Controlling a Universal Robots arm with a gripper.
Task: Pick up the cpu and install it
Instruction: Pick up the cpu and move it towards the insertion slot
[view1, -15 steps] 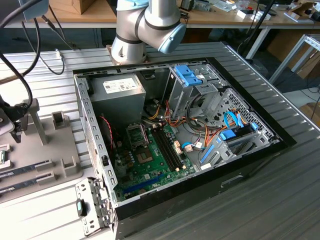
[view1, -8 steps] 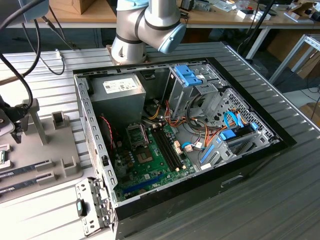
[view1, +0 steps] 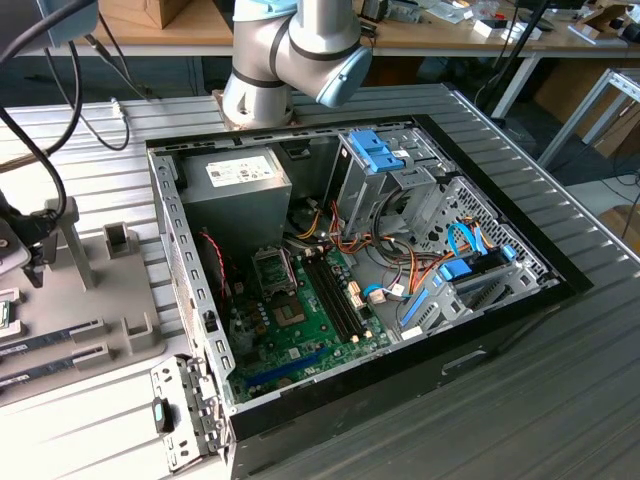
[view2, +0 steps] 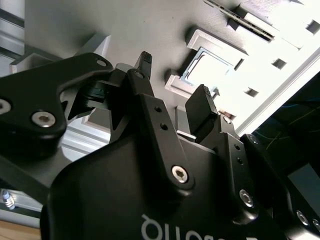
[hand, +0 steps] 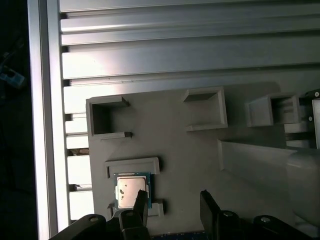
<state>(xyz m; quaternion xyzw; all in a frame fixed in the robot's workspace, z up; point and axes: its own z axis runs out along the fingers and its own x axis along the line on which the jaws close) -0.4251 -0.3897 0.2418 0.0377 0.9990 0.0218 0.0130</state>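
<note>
Tray (hand: 175, 150): grey plastic plate with moulded pockets, on the ribbed table at the exterior view's left.
Memory sticks (view1: 50, 340): two, lying in slots of the tray.
Cpu (hand: 132, 191): flat in a shallow walled pocket of the tray, silver top up, green rim showing.
Gripper (hand: 175, 207): black fingers apart, nothing between them. It hangs beside the cpu; I cannot tell if it touches.
Handling, my judgement: light, stiff and thin. The smooth lid is likely slippery and the underside delicate.
Hold, my judgement: pinch two opposite edges where the pocket walls leave gaps.
Computer case (view1: 180, 250): open, to the exterior view's right of the tray.
Socket (view1: 272, 268): on the green board; appears uncovered.
Writing: faint marks on the cpu lid, white lettering on the gripper body, and a label (view1: 245, 172) on the grey box in the case; none made out.
</note>
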